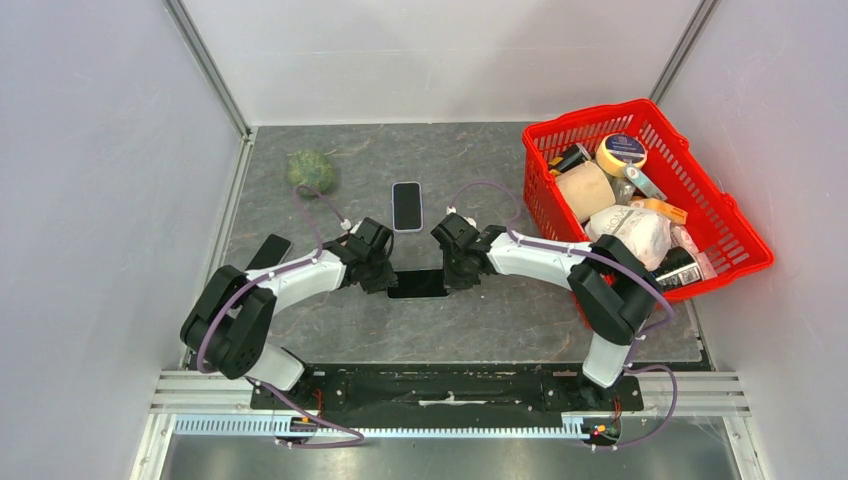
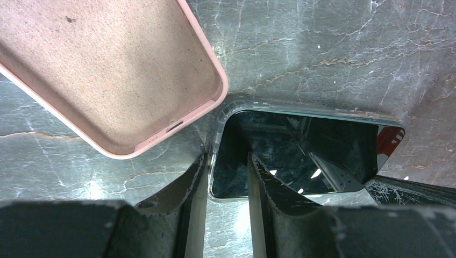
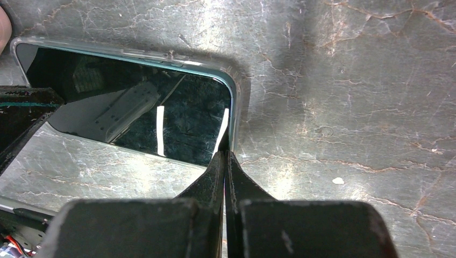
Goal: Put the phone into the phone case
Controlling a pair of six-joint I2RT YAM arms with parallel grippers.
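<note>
While the phone (image 1: pixel 418 284) lies flat on the tabletop (image 1: pixel 500 160), long axis running left to right, the left gripper (image 1: pixel 382 278) and right gripper (image 1: pixel 455 278) bracket it end to end, each equally near. Another phone lies just beyond it, long axis near to far. Open tabletop stretches behind, and a red basket (image 1: pixel 712 178) stands well off to the right.

From the left wrist, the left gripper (image 2: pixel 226 161) stands partly apart, straddling the left end of the phone (image 2: pixel 306 156), one finger outside the clear rim (image 2: pixel 322 110) and one over the glass. A firm grip cannot be confirmed. A pink case (image 2: pixel 102 70), hollow side up, sits near the far corner.

From the right wrist, the right gripper (image 3: pixel 226 156) is pressed together, its tips against the clear rim (image 3: pixel 134 56) at the right end of the phone (image 3: pixel 177 123). The phone seems already ringed by a clear case, so any push likely runs along its length.
</note>
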